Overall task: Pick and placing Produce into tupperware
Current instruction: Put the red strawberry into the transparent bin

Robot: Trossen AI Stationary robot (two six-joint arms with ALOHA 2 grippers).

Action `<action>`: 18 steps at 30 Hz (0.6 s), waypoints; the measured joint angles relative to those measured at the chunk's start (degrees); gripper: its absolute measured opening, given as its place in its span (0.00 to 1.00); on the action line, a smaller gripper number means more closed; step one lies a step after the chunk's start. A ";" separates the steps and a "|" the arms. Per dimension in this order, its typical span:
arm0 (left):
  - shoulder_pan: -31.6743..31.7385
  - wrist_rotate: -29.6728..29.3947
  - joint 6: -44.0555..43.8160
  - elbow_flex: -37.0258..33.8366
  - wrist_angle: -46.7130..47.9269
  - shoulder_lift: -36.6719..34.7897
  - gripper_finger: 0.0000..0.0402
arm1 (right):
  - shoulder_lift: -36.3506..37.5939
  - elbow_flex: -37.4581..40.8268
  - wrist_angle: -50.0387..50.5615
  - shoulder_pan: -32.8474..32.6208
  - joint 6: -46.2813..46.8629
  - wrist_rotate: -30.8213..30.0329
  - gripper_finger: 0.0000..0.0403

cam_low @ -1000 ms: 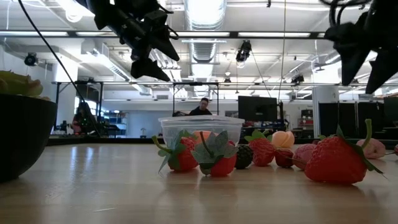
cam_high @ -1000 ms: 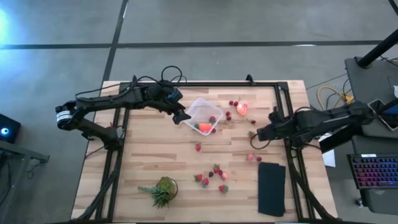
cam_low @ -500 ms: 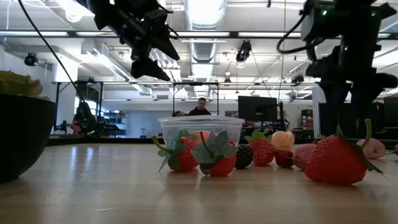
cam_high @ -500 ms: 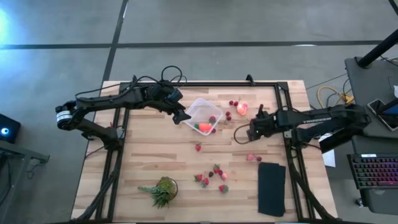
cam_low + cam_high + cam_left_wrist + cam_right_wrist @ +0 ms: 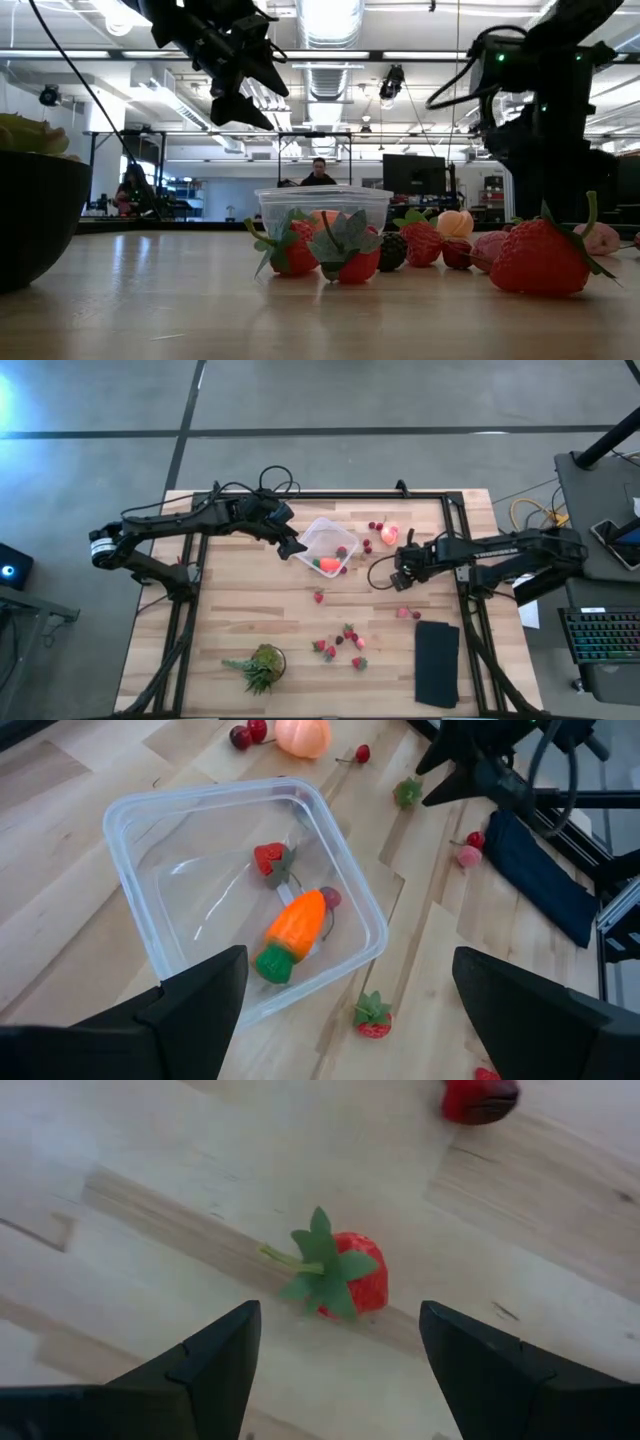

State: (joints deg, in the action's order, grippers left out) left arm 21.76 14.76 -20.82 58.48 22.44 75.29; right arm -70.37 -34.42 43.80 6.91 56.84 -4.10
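Inside the tupperware (image 5: 150, 935) lie one carrot (image 5: 292, 929), one strawberry and one cherry (image 5: 270, 859); both arms' fingers stand apart.

An open-plan robotics lab or workshop: exposed ceiling ducts (image 5: 330, 45), a seated person (image 5: 319, 173) among monitors (image 5: 413, 174), and a wooden workbench (image 5: 230, 610) on concrete floor (image 5: 300, 400).

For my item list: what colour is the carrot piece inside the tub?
Orange carrot piece with green top; left wrist view.
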 joint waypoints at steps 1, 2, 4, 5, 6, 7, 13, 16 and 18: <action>0.00 0.00 0.00 0.00 0.00 0.00 0.84 | -1.11 0.01 -0.41 0.03 -0.85 0.03 0.66; 0.00 0.00 0.00 0.00 0.00 0.00 0.84 | -2.25 0.01 -0.74 0.03 -1.67 0.02 0.66; 0.00 0.00 -0.24 0.00 0.00 0.00 0.84 | -4.33 -0.03 -0.82 0.01 -2.83 0.01 0.66; 0.00 0.00 -0.71 0.00 -0.01 0.00 0.84 | -5.37 -0.16 -0.84 0.01 -3.20 0.00 0.66; 0.00 0.00 -1.23 0.00 -0.02 0.00 0.84 | -6.34 -0.29 -0.97 0.01 -3.44 -0.08 0.66; 0.00 0.00 -1.29 0.00 0.00 0.00 0.84 | -7.11 -0.42 -1.13 0.01 -3.94 -0.19 0.66; 0.00 0.00 -1.38 -0.02 -0.02 0.00 0.84 | -9.90 -1.17 -4.23 0.01 -5.80 -0.45 0.64; 0.00 0.00 -1.42 -0.02 -0.02 0.00 0.84 | -10.75 -1.55 -4.44 0.01 -6.35 -0.50 0.62; 0.00 0.00 -1.42 -0.02 -0.02 0.00 0.84 | -11.04 -1.68 -4.52 0.01 -6.59 -0.60 0.61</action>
State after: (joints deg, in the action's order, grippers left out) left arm 21.76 14.76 -22.24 58.46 22.42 75.29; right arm -81.41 -36.10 39.27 6.92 50.25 -4.71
